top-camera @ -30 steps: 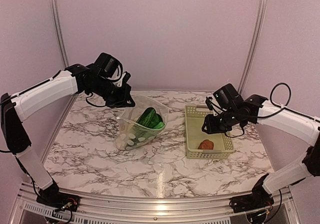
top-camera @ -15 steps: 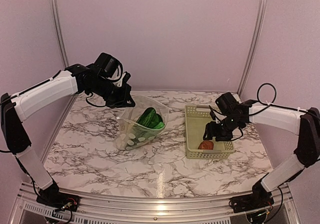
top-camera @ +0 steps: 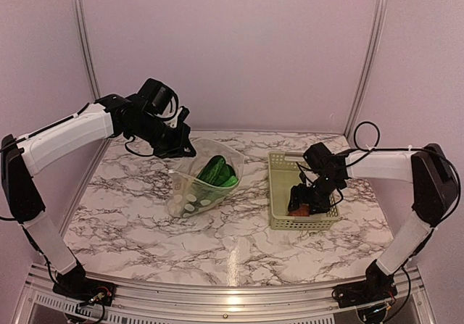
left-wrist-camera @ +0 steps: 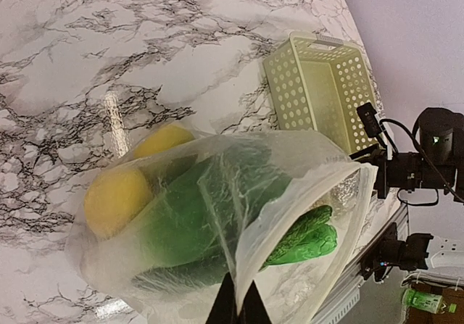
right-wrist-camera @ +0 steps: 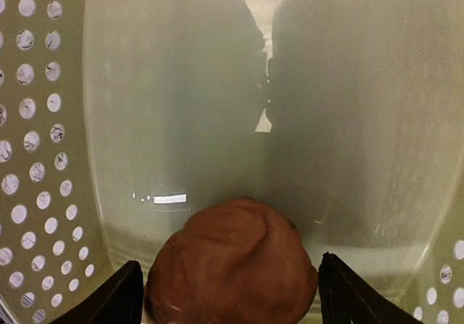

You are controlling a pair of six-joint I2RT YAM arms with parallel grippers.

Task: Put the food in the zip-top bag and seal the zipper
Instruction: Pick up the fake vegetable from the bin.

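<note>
**Top view.** My left gripper (top-camera: 179, 147) is shut on the rim of the zip-top bag (top-camera: 205, 181), at the bag's 10 o'clock corner. It holds the mouth lifted and gaping. The bag lies mid-table with green produce showing through it. At its 3 o'clock is the basket (top-camera: 278, 193), apart from it, with a strip of bare marble between them. The table (top-camera: 130, 222) lies open toward 6 o'clock of both. My right gripper (top-camera: 301, 199) is down inside the basket, close to its 6 o'clock wall. Only a sliver of the brown round item (top-camera: 296, 210) shows beside it.

**Left wrist view.** My two fingertips (left-wrist-camera: 226, 308) meet at 6 o'clock, pinching one layer of the bag's edge. The rim curves away toward 2 o'clock, leaving the mouth wide open. Inside, a lemon (left-wrist-camera: 116, 199) lies at 9 o'clock against the film, with the green pieces (left-wrist-camera: 190, 219) filling the middle. The basket's near corner is at 1 o'clock, clear of the bag.

**Right wrist view.** My jaws are apart, one finger (right-wrist-camera: 109, 298) at 7 o'clock and the other at 5 o'clock. The brown round item sits between them on the basket floor. I cannot tell whether either pad touches it. Perforated walls close in at 9 and 3 o'clock, and bare floor runs toward 12.
</note>
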